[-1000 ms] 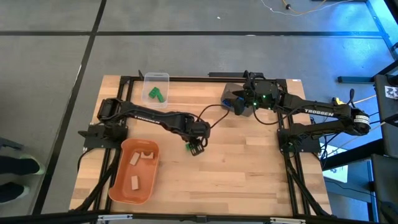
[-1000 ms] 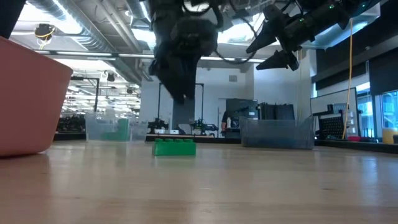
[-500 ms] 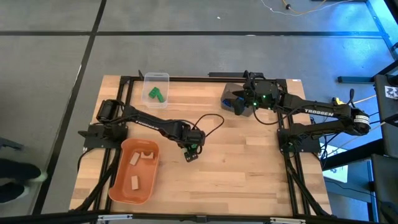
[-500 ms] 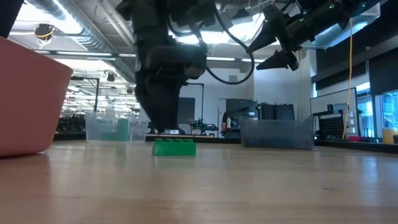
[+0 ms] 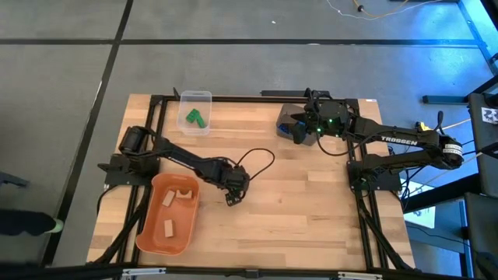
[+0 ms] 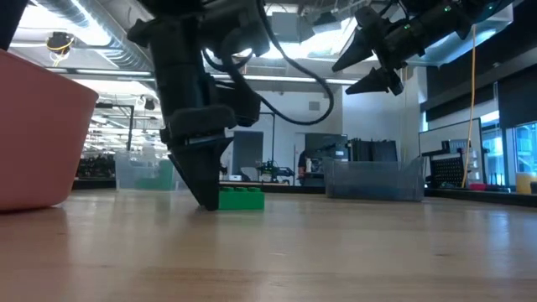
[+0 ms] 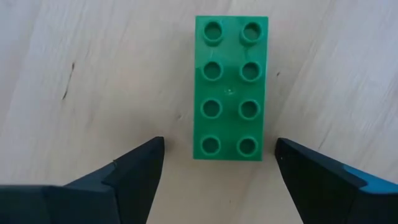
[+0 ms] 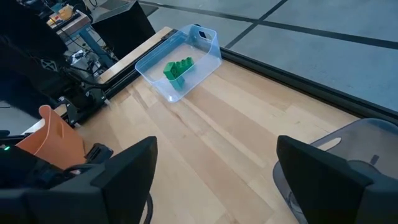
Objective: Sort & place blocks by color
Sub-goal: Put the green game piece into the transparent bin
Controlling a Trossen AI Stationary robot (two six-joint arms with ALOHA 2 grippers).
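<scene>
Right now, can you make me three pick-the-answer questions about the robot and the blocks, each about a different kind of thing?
1. Where is the loose green block?
A. in the orange tub
B. on the bare table
C. in the dark grey bin

2. How many tan blocks lie in the orange tub?
A. three
B. none
C. six

3. How is the left tool?
A. shut on the block
B. open, with the block's end between its fingers
C. open above the clear bin

Answers: 1 B, the left wrist view shows wood all around it. 2 A, the high view shows three. 3 B, the fingers stand apart beside it.
</scene>
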